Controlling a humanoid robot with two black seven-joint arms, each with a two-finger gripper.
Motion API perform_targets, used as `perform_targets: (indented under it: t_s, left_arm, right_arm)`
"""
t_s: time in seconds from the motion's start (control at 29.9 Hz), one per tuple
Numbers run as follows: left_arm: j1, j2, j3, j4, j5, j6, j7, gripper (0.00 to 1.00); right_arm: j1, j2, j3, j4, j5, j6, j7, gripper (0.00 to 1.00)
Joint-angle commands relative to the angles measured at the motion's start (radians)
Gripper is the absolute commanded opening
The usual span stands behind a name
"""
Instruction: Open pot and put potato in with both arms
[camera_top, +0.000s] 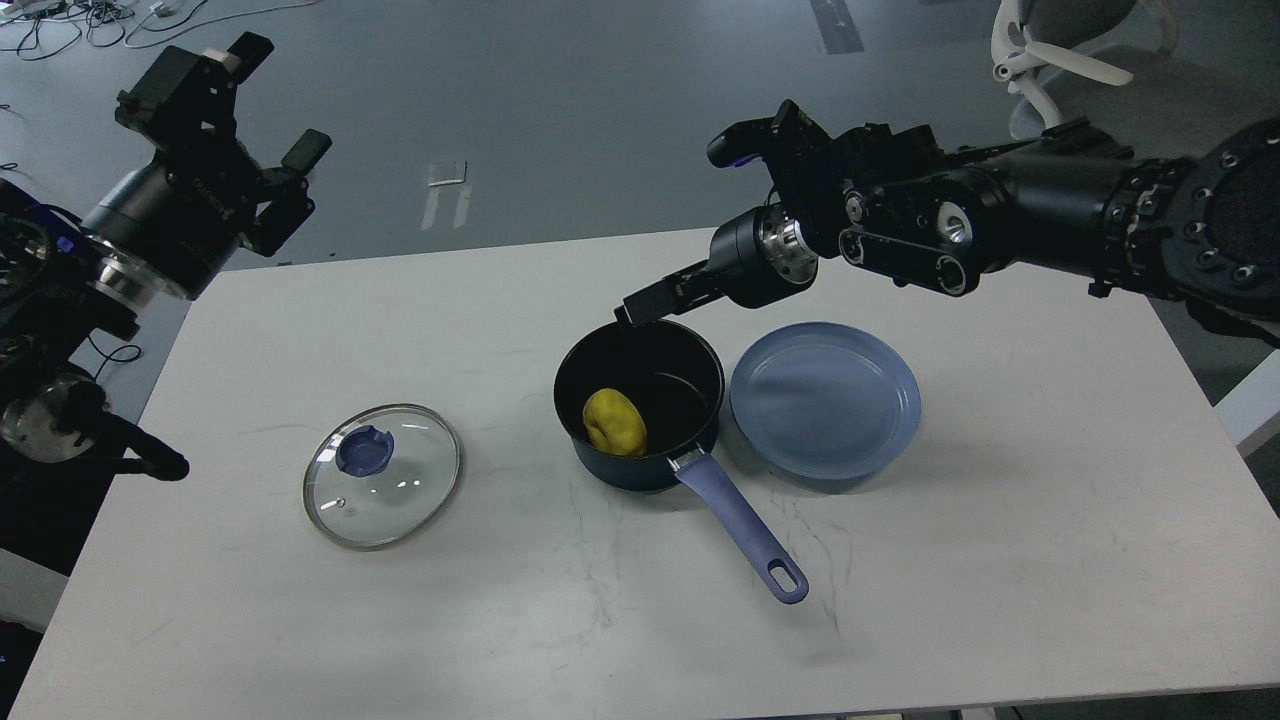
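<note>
The dark pot (636, 472) with a blue handle (742, 528) stands open at the table's middle. The yellow potato (614, 422) lies inside it on the bottom. The glass lid (382, 475) with a blue knob lies flat on the table to the pot's left. My right gripper (645, 300) hovers just above the pot's far rim, open and empty. My left gripper (283, 98) is open and empty, raised high beyond the table's far left corner, well away from the lid.
A blue plate (825, 400) lies right next to the pot on its right, under my right arm. The white table (1000, 560) has bare room at the front and right. A white chair base (1040, 60) stands on the floor at the far right.
</note>
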Motion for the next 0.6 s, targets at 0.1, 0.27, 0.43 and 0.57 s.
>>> perform_targets:
  t_s: [0.1, 0.27, 0.43, 0.57]
  left_arm:
    - [0.016, -0.017, 0.000, 0.005, -0.002, -0.001, 0.000, 0.98]
    - [0.036, -0.034, -0.002, 0.009, -0.003, 0.001, 0.000, 0.98]
    - [0.062, -0.063, -0.014, 0.020, -0.014, -0.001, 0.000, 0.98]
    - [0.108, -0.122, -0.069, 0.057, -0.063, -0.001, 0.000, 0.98]
  right_arm:
    - [-0.107, -0.119, 0.272, -0.007, 0.177, -0.001, 0.000, 0.95]
    - [-0.228, -0.224, 0.472, -0.007, 0.355, -0.001, 0.000, 0.95]
    - [-0.387, -0.248, 0.702, -0.056, 0.510, 0.002, 0.000, 0.95]
    - [-0.504, -0.216, 0.872, -0.140, 0.588, 0.011, 0.000, 0.95]
